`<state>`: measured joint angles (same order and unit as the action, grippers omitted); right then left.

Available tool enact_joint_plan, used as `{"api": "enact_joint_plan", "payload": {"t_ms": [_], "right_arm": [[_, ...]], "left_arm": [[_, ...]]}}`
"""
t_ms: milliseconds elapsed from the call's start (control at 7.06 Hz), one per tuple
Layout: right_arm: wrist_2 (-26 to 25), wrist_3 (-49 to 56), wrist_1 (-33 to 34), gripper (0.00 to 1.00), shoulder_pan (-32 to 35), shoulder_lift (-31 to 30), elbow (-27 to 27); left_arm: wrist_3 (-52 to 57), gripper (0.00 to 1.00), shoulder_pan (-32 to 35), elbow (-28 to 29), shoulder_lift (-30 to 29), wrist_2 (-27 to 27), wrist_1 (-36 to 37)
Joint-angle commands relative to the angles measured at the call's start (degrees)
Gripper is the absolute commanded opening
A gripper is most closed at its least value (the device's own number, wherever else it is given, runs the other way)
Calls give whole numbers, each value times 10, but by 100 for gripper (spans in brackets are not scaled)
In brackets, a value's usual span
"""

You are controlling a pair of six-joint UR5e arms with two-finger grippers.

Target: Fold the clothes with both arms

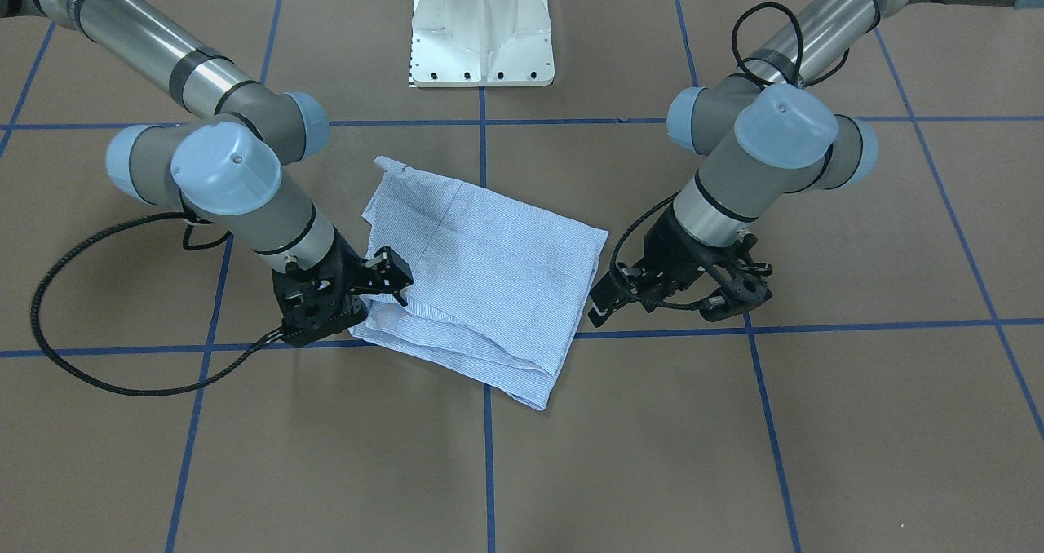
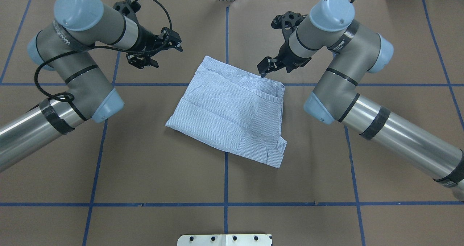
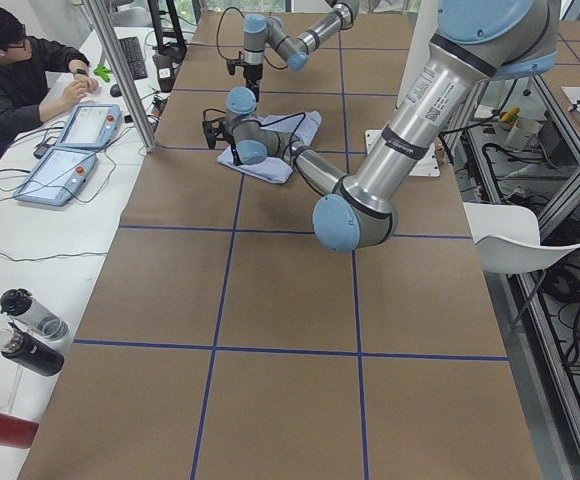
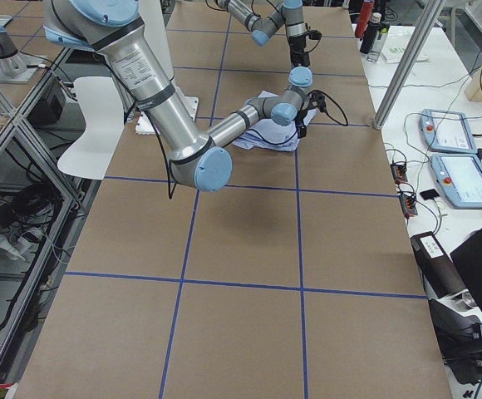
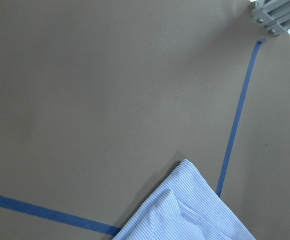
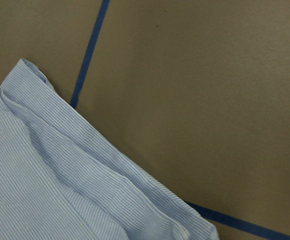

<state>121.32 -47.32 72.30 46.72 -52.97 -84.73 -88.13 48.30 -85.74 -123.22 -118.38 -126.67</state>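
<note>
From my remote station I see the shirt (image 2: 226,111) lying folded into a compact, roughly four-sided bundle at the middle of the brown worktop (image 2: 145,166). It sits askew across the blue tape line (image 2: 225,217) that runs from the near side to the far side. Its striped cloth is fairly flat on top. Several stacked edges show along its right side and at its far right corner, and my right wrist camera shows those layers lying one over another. The left claw (image 2: 159,52) hangs above bare worktop off the far left corner of the shirt, clear of the cloth. Its jaws stand apart with nothing between them, and the left wrist camera catches only one corner of the shirt at the bottom of its view. The right claw (image 2: 273,66) hovers at the far right corner of the shirt, with its tip just over the cloth's edge. Its jaws also look parted, with no fabric pinched between them, but I cannot tell whether the tip touches the cloth. Both arms reach in from the near side, elbows bent outward. The white pedestal base (image 1: 481,39) stands on the near side of the shirt, well apart from it.
</note>
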Motion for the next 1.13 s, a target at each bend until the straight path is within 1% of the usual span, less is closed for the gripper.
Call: {"api": "enact_joint_plan", "payload": {"t_ms": [0, 142, 283, 425, 567, 709, 850, 992], "right_arm": [[5, 13, 119, 100, 46, -38, -98], [6, 40, 120, 100, 66, -76, -129], [24, 84, 119, 100, 100, -112, -144], [53, 146, 112, 100, 144, -161, -156], [84, 211, 117, 100, 192, -196, -155], [108, 277, 114, 100, 244, -246, -154], [125, 338, 116, 100, 290, -286, -153], [144, 380, 114, 100, 321, -327, -149]], "left_arm": [[153, 99, 27, -105, 90, -2, 42], [216, 99, 51, -147, 131, -2, 73], [238, 99, 85, -172, 170, -7, 78], [278, 99, 121, -173, 204, -33, 78], [385, 99, 158, -170, 247, -44, 78], [436, 99, 204, -156, 271, -74, 79], [486, 99, 240, -155, 301, -77, 78], [593, 99, 277, -145, 334, -78, 80]]}}
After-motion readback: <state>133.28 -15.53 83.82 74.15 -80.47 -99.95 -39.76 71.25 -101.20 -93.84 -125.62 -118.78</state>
